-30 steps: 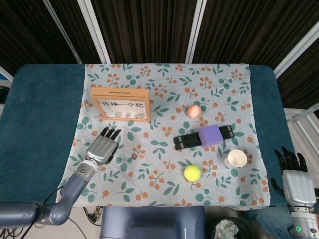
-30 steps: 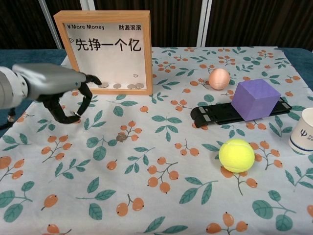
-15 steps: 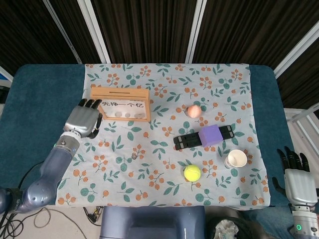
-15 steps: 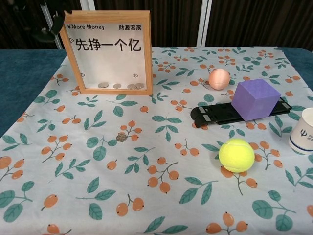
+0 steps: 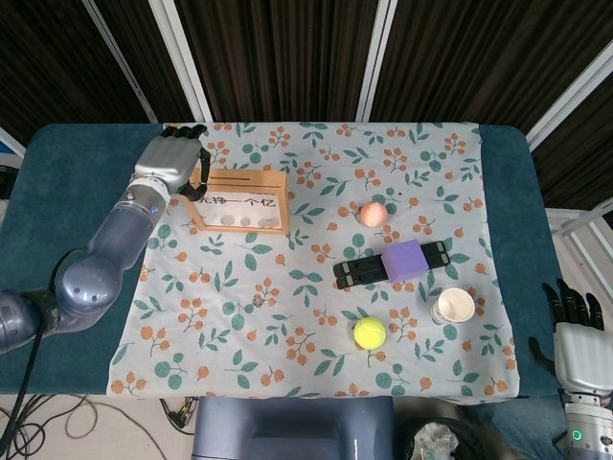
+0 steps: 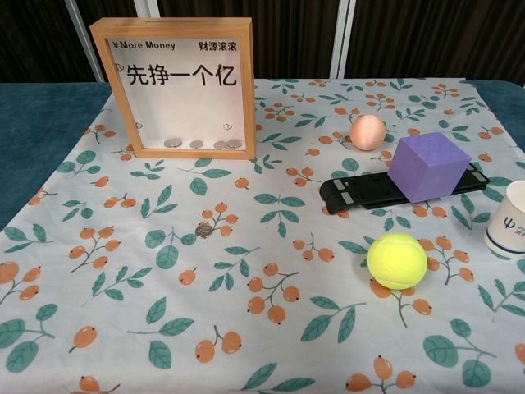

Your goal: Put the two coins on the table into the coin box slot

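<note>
Coin (image 6: 203,231) lies flat on the flowered tablecloth (image 6: 271,328), small, round and dull brown-grey, in front of the coin box (image 6: 184,86) and well apart from it; in the head view the same coin (image 5: 257,300) is only a tiny dark speck. The coin box stands upright, a pale wooden frame with a clear front pane bearing black print, and several silvery coins rest along its bottom inside. Its slot (image 5: 239,176) shows as a thin dark line in the top edge. The left hand (image 5: 170,159) hovers at the box's upper left corner, fingers curled downward; whether they pinch anything cannot be told. The right hand (image 5: 575,335) sits off the table's near right corner, fingers apart and straight, holding nothing. A tennis ball (image 6: 397,260) lies near a purple block (image 6: 428,167).
</note>
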You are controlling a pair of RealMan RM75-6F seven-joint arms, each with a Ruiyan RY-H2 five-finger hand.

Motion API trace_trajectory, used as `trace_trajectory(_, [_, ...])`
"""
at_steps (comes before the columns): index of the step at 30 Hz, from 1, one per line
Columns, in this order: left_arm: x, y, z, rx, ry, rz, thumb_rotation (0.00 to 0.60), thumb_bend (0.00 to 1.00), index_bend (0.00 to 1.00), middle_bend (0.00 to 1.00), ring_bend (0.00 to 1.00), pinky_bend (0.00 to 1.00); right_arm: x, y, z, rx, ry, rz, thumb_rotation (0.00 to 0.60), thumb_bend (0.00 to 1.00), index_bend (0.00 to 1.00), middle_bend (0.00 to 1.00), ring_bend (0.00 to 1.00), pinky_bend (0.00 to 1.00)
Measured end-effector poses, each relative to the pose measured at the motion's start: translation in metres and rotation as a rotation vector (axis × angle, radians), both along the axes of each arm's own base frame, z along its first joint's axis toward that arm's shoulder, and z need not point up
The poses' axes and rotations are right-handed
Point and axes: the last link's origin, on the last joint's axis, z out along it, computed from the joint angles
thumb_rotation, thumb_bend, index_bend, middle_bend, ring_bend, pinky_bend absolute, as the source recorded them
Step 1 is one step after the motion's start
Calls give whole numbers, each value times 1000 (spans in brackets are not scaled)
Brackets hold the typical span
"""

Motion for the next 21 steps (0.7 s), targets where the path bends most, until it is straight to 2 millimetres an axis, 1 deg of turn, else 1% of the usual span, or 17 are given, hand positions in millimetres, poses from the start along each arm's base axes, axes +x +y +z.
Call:
trace_trajectory(3, [6, 14, -6, -8, -2, 7, 600, 674, 651, 0, 0, 0, -2, 0, 1, -4, 5, -5, 600, 406, 96, 43, 96, 0])
trace_trajectory(9, [12, 40, -25, -44, 0, 24, 600, 674, 653, 0, 0, 0, -3, 1, 2, -2, 23, -4, 600, 406, 96, 43, 96, 0])
trace_trajectory(12, [16, 46, -37, -80, 23, 14, 600, 674, 653, 0, 0, 0, -3, 2, 3, -8, 19, -6, 600, 407, 96, 43, 96, 0])
trace_trajectory(15, [20, 49, -44, -100, 40, 5, 600, 674, 653, 0, 0, 0, -3, 2, 3, -4, 20, -3, 600, 407, 96, 43, 95, 0])
trace_trajectory(21, [22, 55, -48, -98, 48, 11, 600, 674, 653, 0, 0, 0, -4, 2, 3, -6, 31, -14, 600, 406, 96, 43, 92, 0])
